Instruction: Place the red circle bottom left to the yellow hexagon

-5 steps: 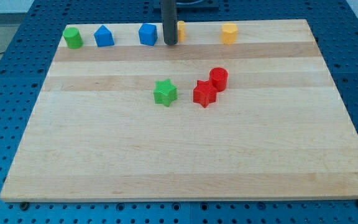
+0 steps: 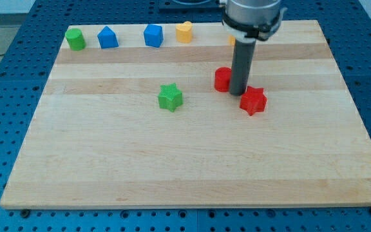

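The red circle [image 2: 222, 78] lies at the board's upper middle, partly hidden behind my rod. My tip [image 2: 238, 93] rests on the board right next to the circle's right side, between it and the red star [image 2: 253, 100]. The yellow hexagon [image 2: 232, 40] at the view's top is almost wholly hidden behind the arm; only a sliver shows.
A green star [image 2: 170, 96] lies left of the red circle. Along the top edge stand a green cylinder [image 2: 76, 38], a blue house-shaped block [image 2: 107, 37], a blue cube [image 2: 153, 35] and a yellow heart-like block [image 2: 184, 31]. The wooden board [image 2: 172, 161] sits on a blue pegboard.
The rod has moved from the top edge near the yellow heart down and right to the red blocks. The red star has shifted to the right and slightly down, apart from the red circle.
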